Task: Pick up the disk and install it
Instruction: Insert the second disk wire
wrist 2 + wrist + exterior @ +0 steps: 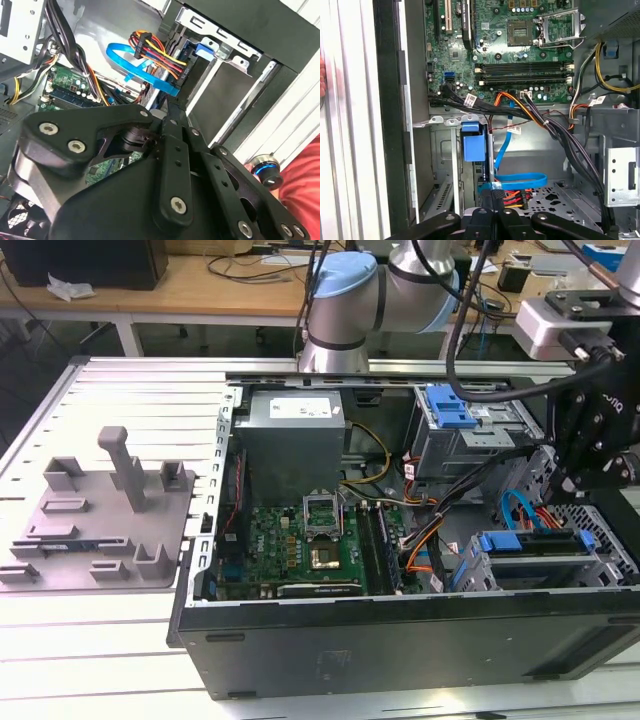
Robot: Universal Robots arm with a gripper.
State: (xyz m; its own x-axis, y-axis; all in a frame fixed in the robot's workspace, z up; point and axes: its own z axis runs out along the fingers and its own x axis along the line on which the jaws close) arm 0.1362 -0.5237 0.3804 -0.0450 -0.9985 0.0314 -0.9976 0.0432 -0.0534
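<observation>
Fingers (496, 201) of the gripper (172, 114) look pressed together, empty, above the disk (535, 543) already slotted at the computer case's (400, 645) 4 o'clock in the exterior view; installation seems nearly done, so any last seating calls for a square, gentle push.

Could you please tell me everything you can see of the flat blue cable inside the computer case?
The blue cable is a flat, thin, bright blue band, plastic by its look. It lies loose inside the open computer case, in the gap between the green circuit board and the metal drive cage. It runs from near the board's edge, then bends into a flattened loop. A bundle of red, yellow and black wires lies against it. Where its ends plug in cannot be told.
</observation>
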